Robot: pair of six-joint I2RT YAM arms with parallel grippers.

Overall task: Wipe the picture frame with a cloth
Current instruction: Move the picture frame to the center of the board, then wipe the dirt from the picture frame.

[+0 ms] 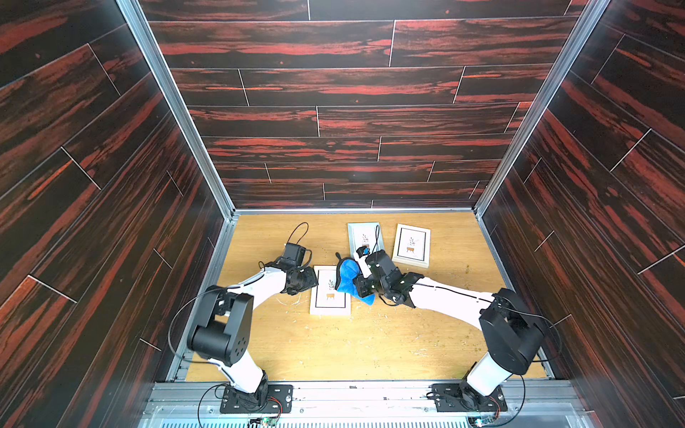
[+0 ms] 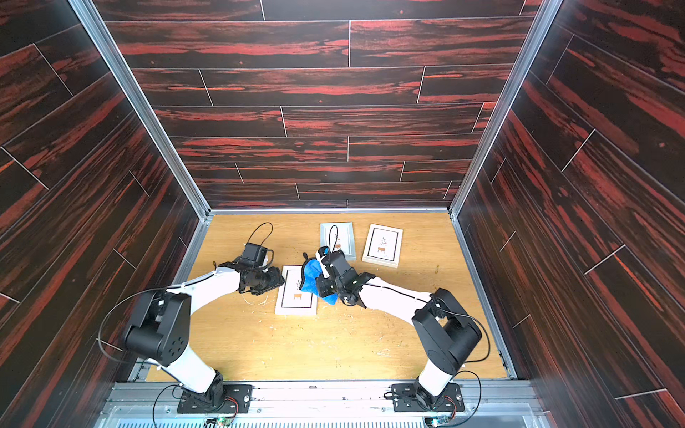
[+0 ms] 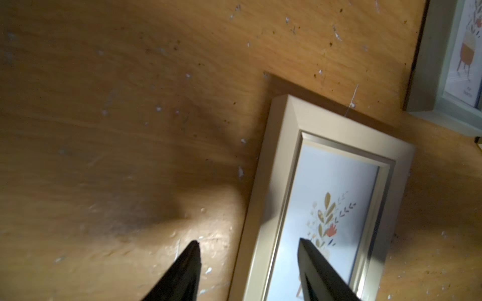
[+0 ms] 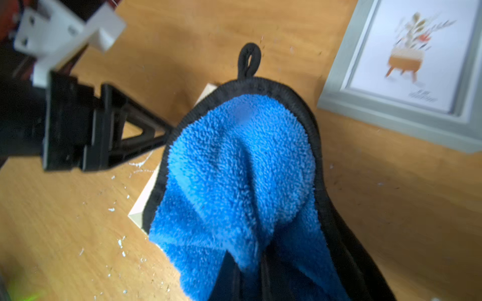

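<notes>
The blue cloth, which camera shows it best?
The right wrist view: the cloth fills its middle, showing fluffy pile, black trim and loop. Both top views show the cloth small and bunched, partly behind the right arm. The left wrist view misses it.

Two matching robot arms. The left arm point(image 1: 259, 284) and the right arm point(image 1: 452, 301) each have smooth white tubular links joined by bulky, rounded black joint housings point(image 1: 218, 333); one housing shows a cluster of small holes. Each arm stands on a flat black base plate point(image 1: 255, 399) with a silver screw, and thin red and black wires point(image 1: 276, 404) lie beside it. Thin black cables point(image 1: 177, 322) loop loosely along the links. A boxy black camera point(image 1: 295, 254) sits at each wrist, with a cable loop above it. The fingers point(image 3: 182, 273) are black and taper to points. Seen from the side they are open triangular trusses, mounted behind a white bracket point(image 4: 67, 34) with screw holes.
</notes>
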